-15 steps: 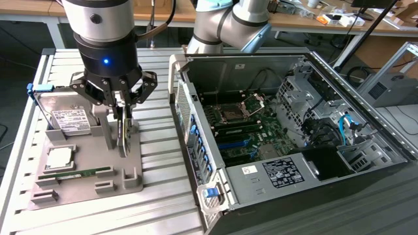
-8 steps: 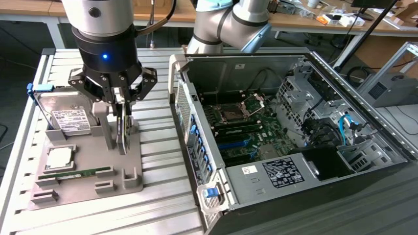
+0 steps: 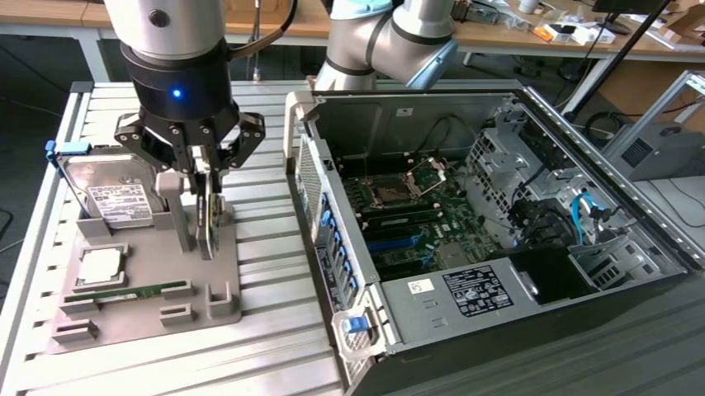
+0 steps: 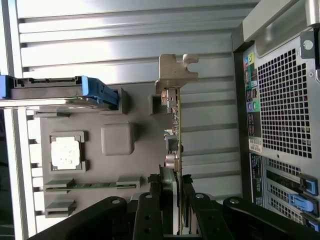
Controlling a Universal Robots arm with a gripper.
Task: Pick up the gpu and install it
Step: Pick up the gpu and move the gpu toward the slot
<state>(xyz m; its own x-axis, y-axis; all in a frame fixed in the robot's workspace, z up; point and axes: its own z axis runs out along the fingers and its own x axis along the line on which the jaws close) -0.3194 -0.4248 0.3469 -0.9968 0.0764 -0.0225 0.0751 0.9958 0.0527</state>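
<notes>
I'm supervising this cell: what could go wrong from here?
The gripper pinches the gpu by its thin edge; it could tilt or slip. The hard drive stands close by on the tray; a sideways swing might knock it. The case wall rises before the motherboard; the card could catch it.

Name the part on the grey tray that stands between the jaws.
The gpu, the thin dark card standing on edge with a pale bracket. The hard drive, processor chip and memory stick sit clear of the gripper.
</notes>
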